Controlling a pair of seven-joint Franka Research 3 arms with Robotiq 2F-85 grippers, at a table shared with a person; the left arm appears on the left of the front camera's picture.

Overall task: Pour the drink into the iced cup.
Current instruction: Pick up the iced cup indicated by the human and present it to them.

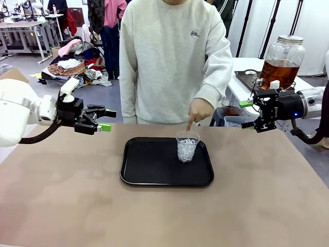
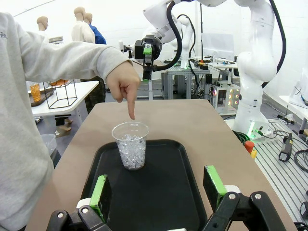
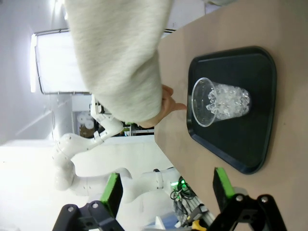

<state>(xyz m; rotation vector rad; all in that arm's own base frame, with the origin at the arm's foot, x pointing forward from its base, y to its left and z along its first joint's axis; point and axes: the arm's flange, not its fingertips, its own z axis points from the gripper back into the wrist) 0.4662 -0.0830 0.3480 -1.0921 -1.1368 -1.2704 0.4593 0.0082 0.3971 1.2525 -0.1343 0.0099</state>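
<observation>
- Right gripper [image 1: 247,114] of mine is spread wide with nothing in it. My left gripper [image 1: 107,120] is the same deal, wide and empty, facing it from the opposite side of the worktop [image 1: 61,195].
- The iced cup [image 1: 187,146] stands upright, mouth up, on the black tray [image 1: 149,175]. It's ahead of both sets of fingers and lower down, roughly between the two grippers. I'd say it's a touch nearer the right one.
- A person's hand [image 1: 199,110] has a finger pointing down just over the cup's far rim, so that side is kinda crowded.
- The drink [image 1: 277,73] is the amber stuff in a big lidded glass jar [image 1: 284,51], standing upright on a side table [image 1: 237,64]. That puts it behind my right gripper and a bit higher, well apart from the left.
- So my take: the right arm is the obvious one to go for the drink, but its fingers aim at the cup, away from the jar, so it has to swing round first.
- Can't tell from here how the jar is meant to be poured.
</observation>
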